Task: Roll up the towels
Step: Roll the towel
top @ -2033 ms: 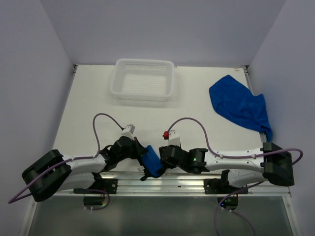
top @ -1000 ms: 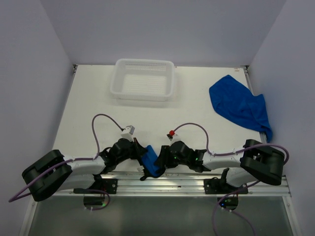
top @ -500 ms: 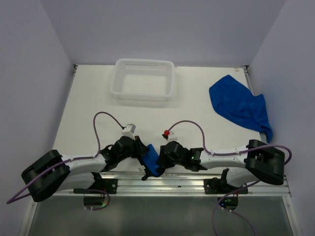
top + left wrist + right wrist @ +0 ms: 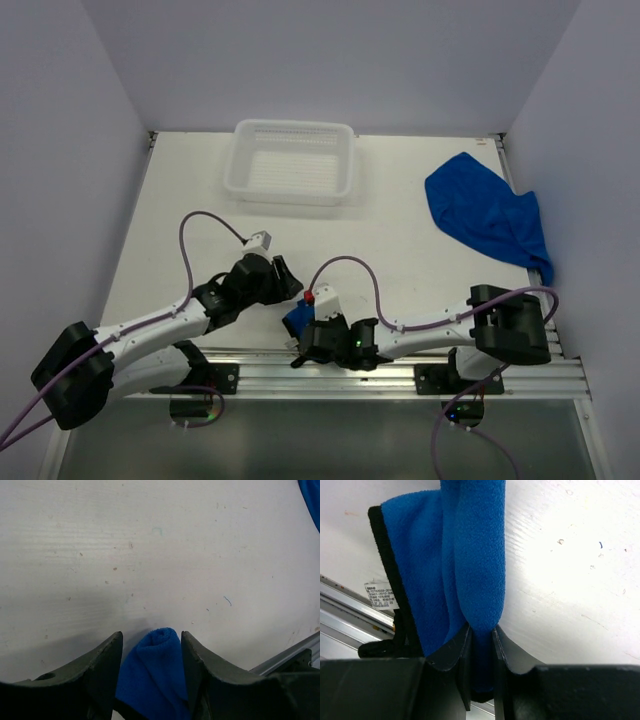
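At the middle of the near edge of the surface (image 4: 200,220): the near towel (image 4: 296,318), bunched into a thick blue bundle, dark hem and white label turned toward the metal rail (image 4: 380,372).

Pinched along one fold by the right claw (image 4: 481,632), fingers clamped tight on the cloth, probably to stop the bundle springing loose. More folded than neatly rolled, judging from the layers in the right wrist view.

Flanked by the left claw (image 4: 151,637), fingers spread apart with the rounded end of the bundle showing between them. Hard to say whether either pad touches the cloth. Reads as a handover, with one side holding so the other can let go and take a fresh grip.

Well apart, near the far right corner: the far towel (image 4: 485,215), crumpled and spread, one tip trailing down along the right edge. Not yet rolled, and out of the way while the first is worked.

At the far edge, left of middle: a white basket (image 4: 240,170), likely meant for finished rolls.
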